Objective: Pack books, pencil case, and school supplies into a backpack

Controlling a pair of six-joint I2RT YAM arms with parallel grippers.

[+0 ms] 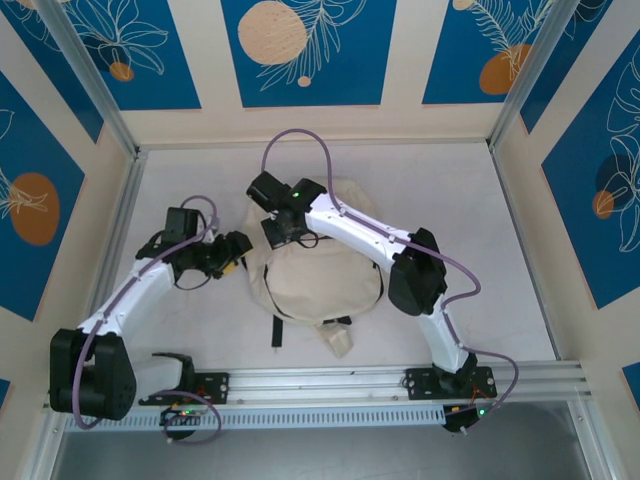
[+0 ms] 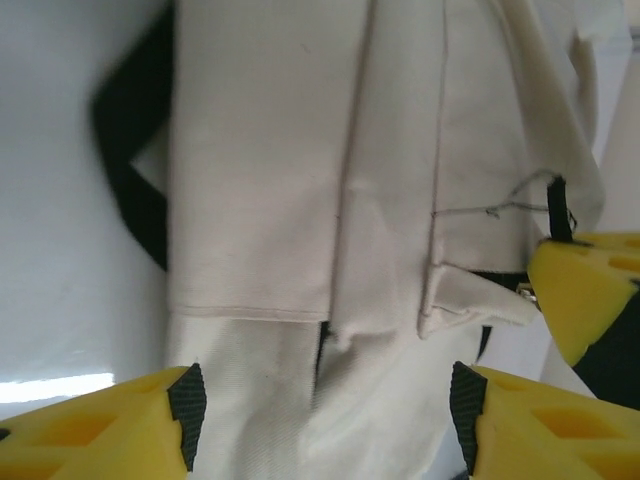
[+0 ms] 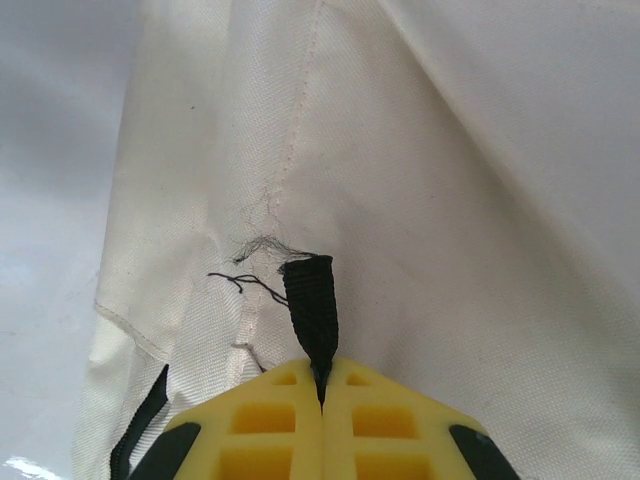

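Firmly between right fingers [image 3: 265,425], backpack strap [image 3: 310,300]

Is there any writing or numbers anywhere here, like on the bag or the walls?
None to read. The backpack is plain cream cloth, the black tab pinched in the right fingers has no print, and the blue wall panels show only leaves and circles.

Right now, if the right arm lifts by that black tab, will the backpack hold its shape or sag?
Probably sags: the backpack lies flat and creased, so it would likely fold below the tab pinched in the right fingers. It looks light, being thin, limp cloth. The loose threads beside the tab hint its stitching might strain.
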